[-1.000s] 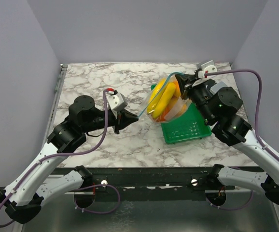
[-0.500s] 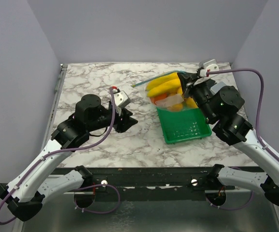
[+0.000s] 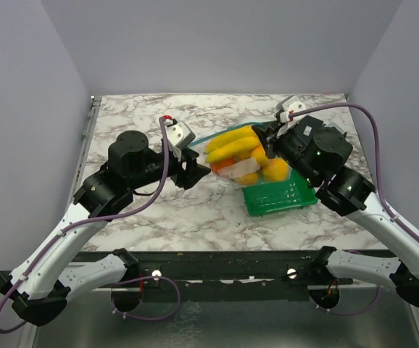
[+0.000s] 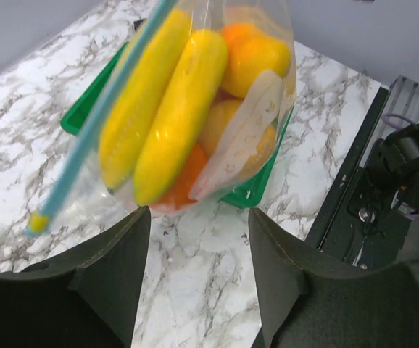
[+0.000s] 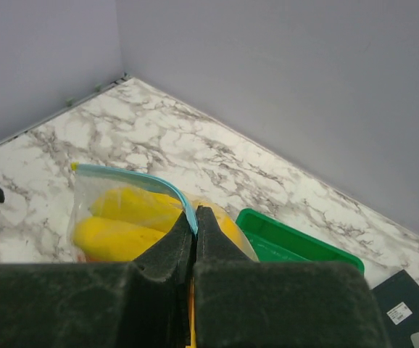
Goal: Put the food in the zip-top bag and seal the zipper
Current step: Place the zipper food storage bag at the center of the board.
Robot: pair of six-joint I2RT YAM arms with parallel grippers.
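The zip-top bag hangs in the air, holding the food: long yellow pieces and orange rounds. My right gripper is shut on the right end of the light blue zipper, and its jaws pinch the strip above the yellow food. My left gripper stands open just left of the bag with nothing between its fingers. In the left wrist view the bag and food hang above and beyond that gripper. The zipper slants down to a free end.
The green tray lies on the marble table under and to the right of the bag, and its rim shows in both wrist views. The table's dark front edge is near the left gripper. Grey walls close three sides.
The left gripper let go of the zipper's left end and opened, then drew near the bag again. The right gripper carried the hanging bag leftward, off the tray's middle.
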